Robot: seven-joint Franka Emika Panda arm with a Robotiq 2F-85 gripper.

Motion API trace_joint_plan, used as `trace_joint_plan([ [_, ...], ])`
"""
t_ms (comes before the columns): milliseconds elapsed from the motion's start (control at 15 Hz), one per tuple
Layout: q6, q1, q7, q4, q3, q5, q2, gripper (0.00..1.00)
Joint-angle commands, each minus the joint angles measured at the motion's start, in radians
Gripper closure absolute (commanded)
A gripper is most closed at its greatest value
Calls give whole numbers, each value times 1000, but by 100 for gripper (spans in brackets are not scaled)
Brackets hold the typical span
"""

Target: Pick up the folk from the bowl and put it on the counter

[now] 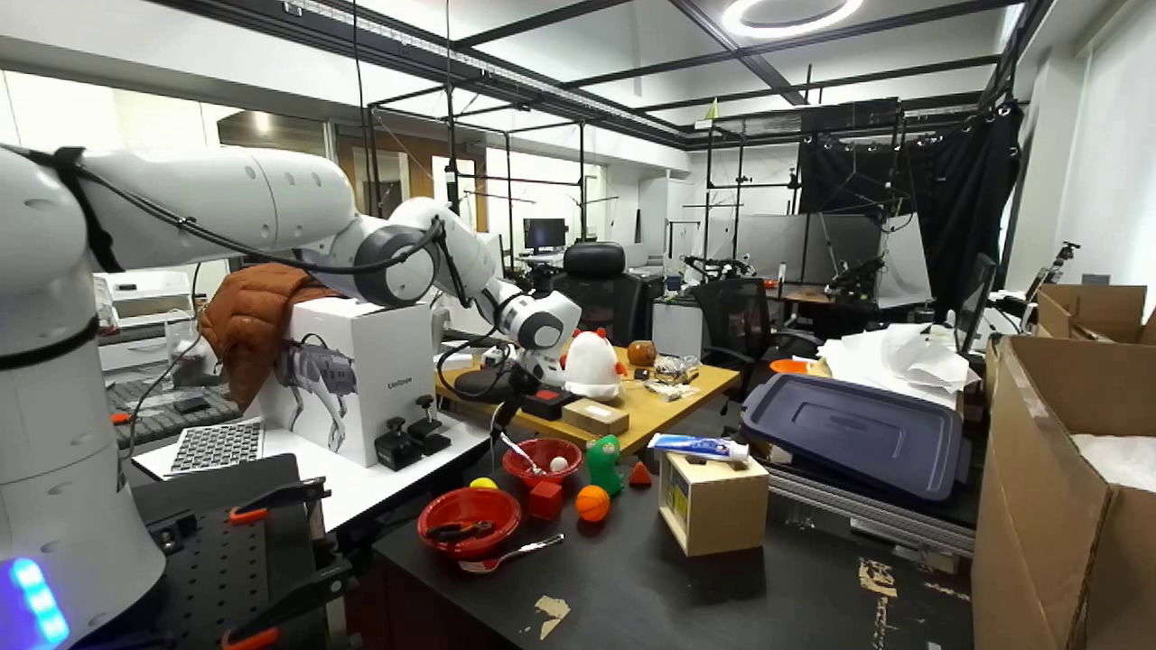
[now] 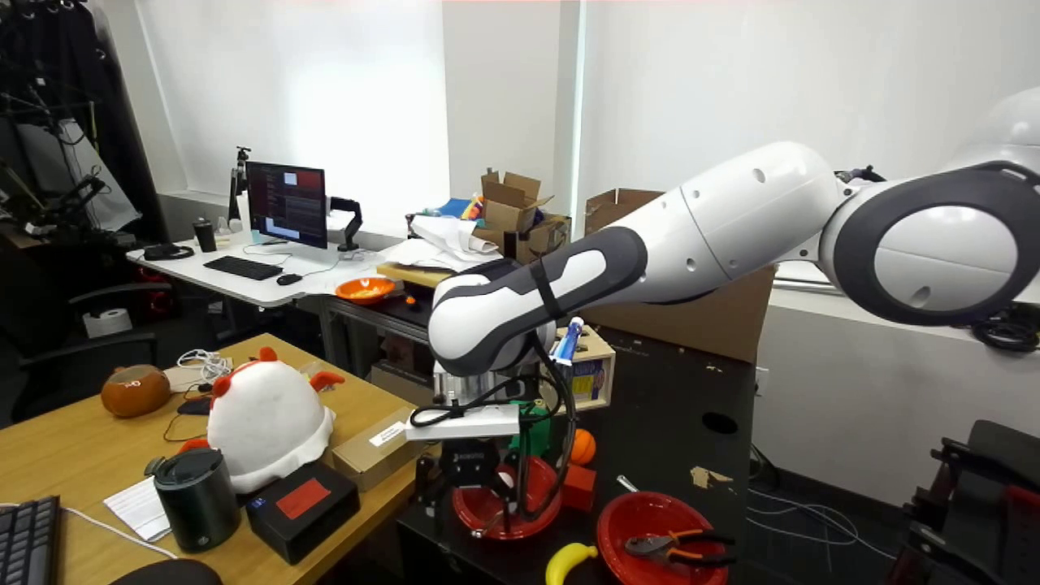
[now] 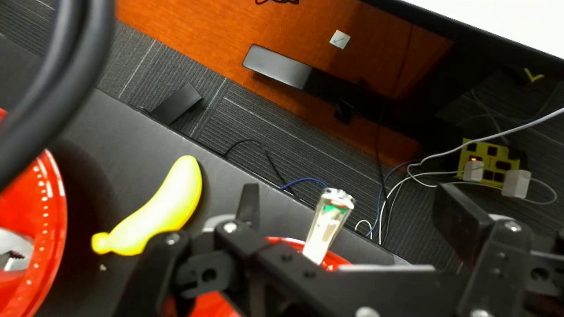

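The fork (image 1: 522,456) is a pale silvery utensil leaning in the far red bowl (image 1: 575,456), its handle rising past the rim. Its head is too small to make out. My gripper (image 1: 502,424) points down just above the handle. In the wrist view, the shiny handle (image 3: 327,226) stands up between the two spread fingers of the gripper (image 3: 352,215), apart from both fingertips. The gripper (image 2: 471,504) is also seen open over the far bowl (image 2: 536,487). The counter (image 1: 632,600) is the black tabletop under the bowls.
A second fork (image 1: 513,553) lies on the counter beside the near red bowl (image 1: 438,510), which holds pliers (image 2: 674,546). A white ball (image 1: 559,464) is in the far bowl. A banana (image 3: 163,211), red cube (image 1: 545,499), orange ball (image 1: 592,503) and green toy (image 1: 603,465) stand close by.
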Motion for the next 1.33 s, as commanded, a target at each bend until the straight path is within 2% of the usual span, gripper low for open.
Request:
trace_joint_plan([
  [0,0,-6,9,17,10,7,7,0],
  [67,-2,-7,10,19,8,5,9,0],
  [133,-2,-8,8,19,7,4,9,17],
  [200,-3,-10,6,19,5,2,9,26],
  [800,-6,-28,-1,12,14,12,9,95],
  [933,-7,-31,-5,14,16,14,9,100],
  [1267,-22,-33,-4,46,18,7,9,99],
])
